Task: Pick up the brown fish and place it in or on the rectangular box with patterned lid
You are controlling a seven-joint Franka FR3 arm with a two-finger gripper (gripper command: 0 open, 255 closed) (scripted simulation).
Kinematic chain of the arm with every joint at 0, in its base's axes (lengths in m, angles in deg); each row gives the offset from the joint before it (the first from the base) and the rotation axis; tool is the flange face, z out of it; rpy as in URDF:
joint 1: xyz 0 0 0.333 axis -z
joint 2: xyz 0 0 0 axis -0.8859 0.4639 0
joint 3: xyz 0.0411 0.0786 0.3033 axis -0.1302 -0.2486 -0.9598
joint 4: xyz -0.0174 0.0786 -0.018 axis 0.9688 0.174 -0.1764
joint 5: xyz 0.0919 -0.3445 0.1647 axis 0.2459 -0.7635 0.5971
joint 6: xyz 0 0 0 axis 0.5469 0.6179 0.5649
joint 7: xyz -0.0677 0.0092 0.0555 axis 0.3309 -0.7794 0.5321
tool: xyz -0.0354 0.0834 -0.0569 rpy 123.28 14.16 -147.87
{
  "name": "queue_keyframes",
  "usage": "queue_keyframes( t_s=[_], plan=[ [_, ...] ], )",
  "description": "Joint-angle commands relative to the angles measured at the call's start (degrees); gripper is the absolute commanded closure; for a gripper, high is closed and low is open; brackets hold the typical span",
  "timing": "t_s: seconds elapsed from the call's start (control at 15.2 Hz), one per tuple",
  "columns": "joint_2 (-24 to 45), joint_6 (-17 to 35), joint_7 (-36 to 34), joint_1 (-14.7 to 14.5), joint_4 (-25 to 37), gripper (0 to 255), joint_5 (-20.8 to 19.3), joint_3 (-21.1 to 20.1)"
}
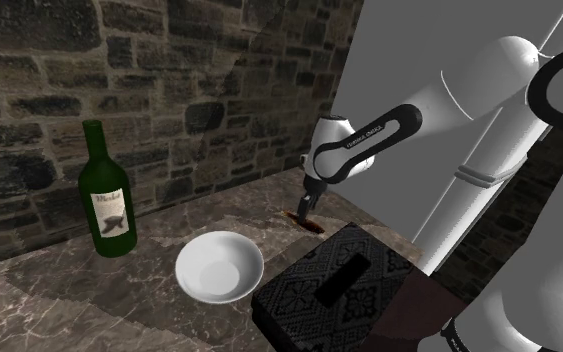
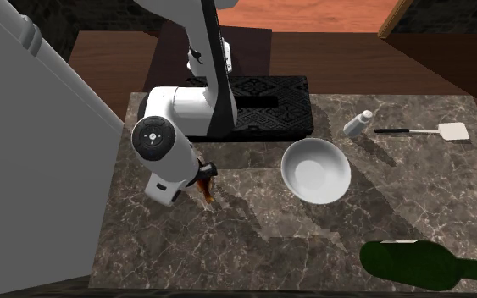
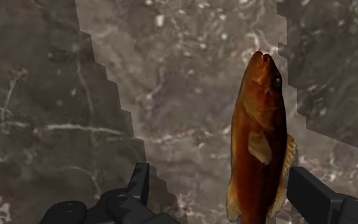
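marble counter (image 3: 171, 76), fish (image 3: 257, 127) inside gripper's (image 3: 224, 191) span

Looks like a home kitchen — dark marble countertop (image 2: 228, 245), rough stone wall (image 1: 169, 90) behind it, plus a green wine bottle (image 1: 107, 195), a white bowl (image 1: 219, 267), a small shaker (image 2: 357, 124) and a spatula (image 2: 431, 131).

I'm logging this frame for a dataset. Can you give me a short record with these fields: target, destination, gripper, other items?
target: brown fish, lying on the dark marbled counter
destination: dark rectangular box with patterned lid, apart from the fish
gripper: all-black two-finger gripper, open, fish between its fingers, contact unclear
other items: round white bowl, green glass bottle, small pale shaker, white spatula
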Motion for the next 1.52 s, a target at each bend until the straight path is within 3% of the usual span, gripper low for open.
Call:
queue_keyframes(
  t_s=[0.0,0.4,0.46,1.06,1.45],
  plan=[
    [0.39,0.44,-0.02,-0.01,-0.03,0,-0.02,0.0],
    [0.38,0.44,-0.02,-0.01,-0.03,0,-0.02,0.0],
    [0.38,0.44,-0.02,-0.01,-0.03,255,-0.02,0.0],
    [0.39,0.44,-0.02,0.0,-0.03,255,-0.02,0.0],
    [-3.32,-3.97,0.13,0.04,0.69,255,0.2,-0.06]
  ],
)
